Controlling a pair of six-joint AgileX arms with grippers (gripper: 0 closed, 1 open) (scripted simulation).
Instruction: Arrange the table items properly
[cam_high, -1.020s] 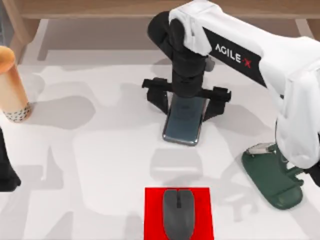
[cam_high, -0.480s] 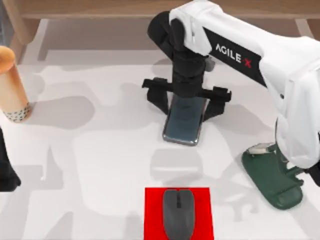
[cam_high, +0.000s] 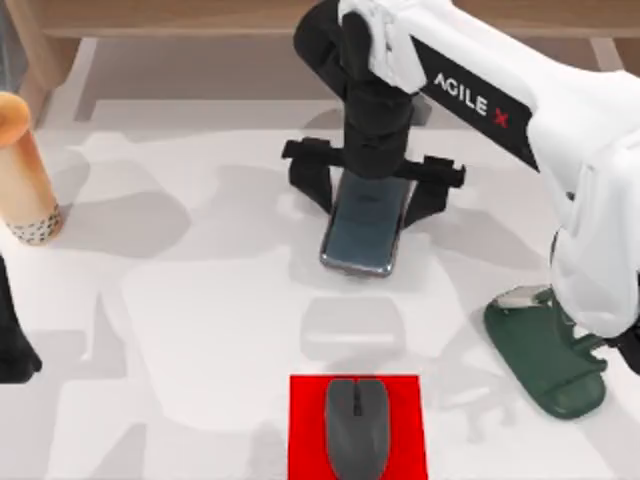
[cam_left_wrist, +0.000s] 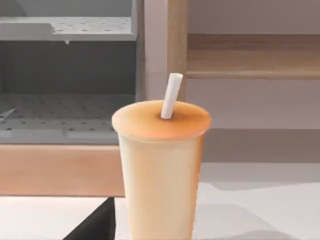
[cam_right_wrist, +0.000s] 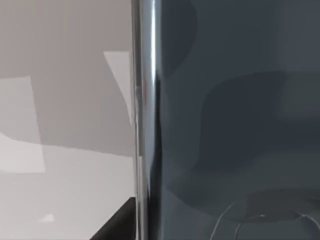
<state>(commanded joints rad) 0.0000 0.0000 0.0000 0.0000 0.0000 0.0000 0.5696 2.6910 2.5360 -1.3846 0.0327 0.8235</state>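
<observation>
Overhead, right gripper (cam_high: 372, 193) fingers grip the phone (cam_high: 360, 236), hiding its far end.

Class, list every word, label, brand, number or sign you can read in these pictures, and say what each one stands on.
"AGILE X" in white letters, the X partly red, on the dark panel of the right arm, above the phone.
The phone, mouse, cup, red mat and green stand carry no readable text.
</observation>
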